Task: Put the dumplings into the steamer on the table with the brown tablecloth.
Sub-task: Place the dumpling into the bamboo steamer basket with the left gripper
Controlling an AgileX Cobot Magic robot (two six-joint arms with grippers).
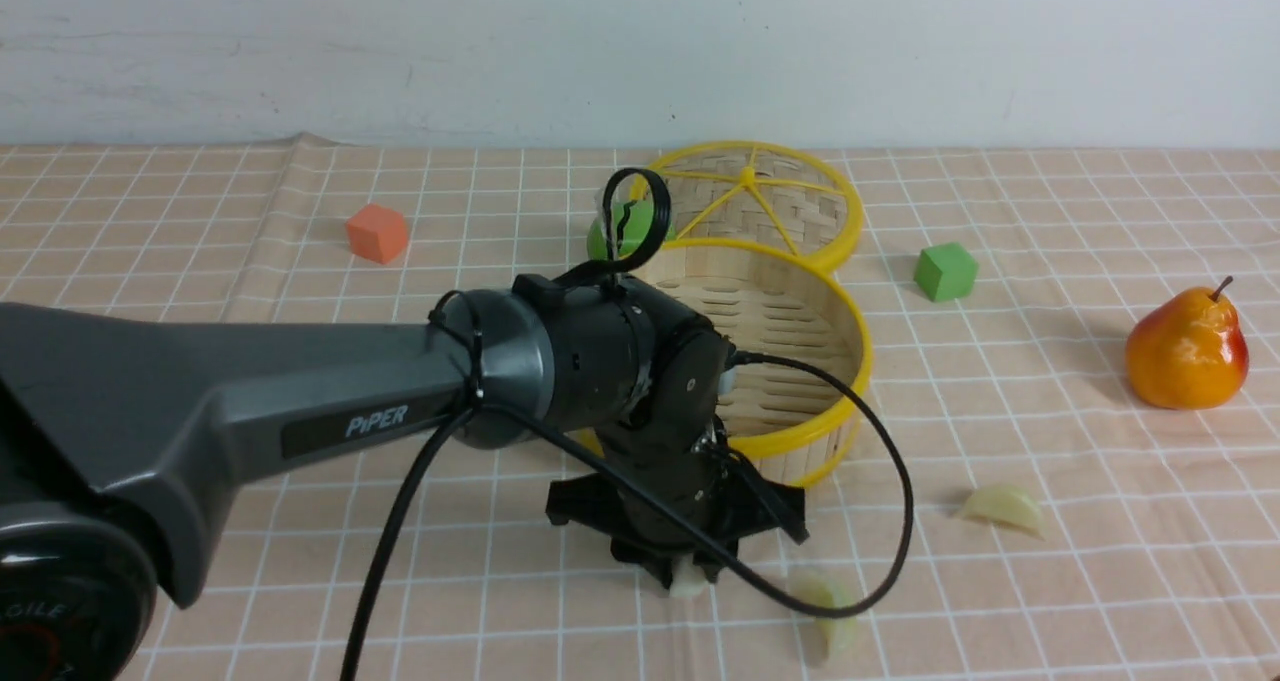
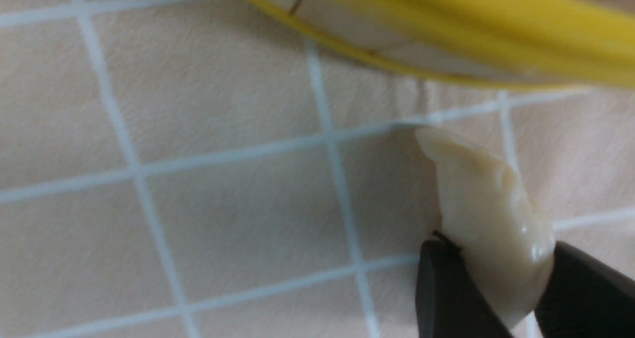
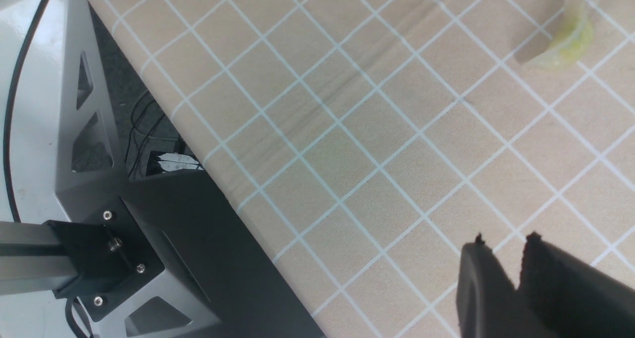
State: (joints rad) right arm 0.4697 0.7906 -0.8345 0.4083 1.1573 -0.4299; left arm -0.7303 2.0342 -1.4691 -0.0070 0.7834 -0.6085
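Left gripper points down at the cloth, just in front of the steamer, its jaws pressed against both sides of a cream dumpling. The wrist view shows one end of it pinched and the other end sticking out towards the steamer's yellow rim. I cannot tell whether it is clear of the cloth.

At far left, the base of the arm carries raised letters cut off by the frame edge, of which only "GILE" reads. A label further along the arm reads "PiPER" in pale letters.

An orange cube sits beyond the arm. A green object shows partly behind a cable loop. The steamer stands mid-table, and a woven disc with yellow spokes rests against its far rim. A second dumpling, faintly green, lies on the cloth just right of the gripper. A third dumpling lies further right, and a green cube sits behind it. A pear stands near the right edge.

Right gripper hangs over the near table edge with its jaws barely apart and nothing between them.
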